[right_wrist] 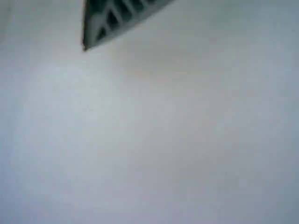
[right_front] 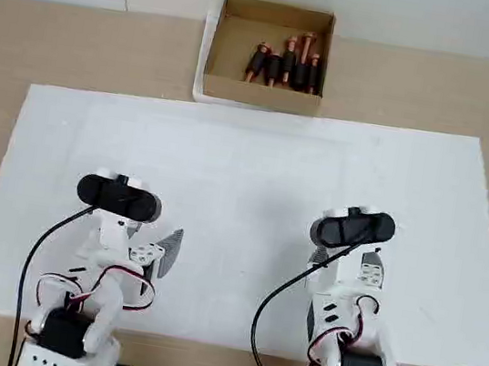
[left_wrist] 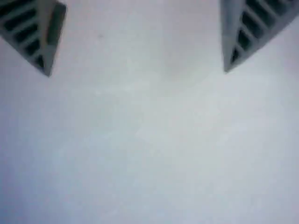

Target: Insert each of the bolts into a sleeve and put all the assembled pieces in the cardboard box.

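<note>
Box (right_front: 232, 45) holds sleeved bolts (right_front: 285, 66)

The right tool (right_wrist: 119, 16) is showing as a dark, ribbed wedge with a pale grey edge, slanting in from one border of the picture and tapering to a blunt point. It is hanging above a white sheet (right_wrist: 154, 140), and whether it is touching the sheet cannot be told. The sheet is lying flat and plain beneath it, spreading out to every border, with a faint greyish shade lying just beside the point.
</note>
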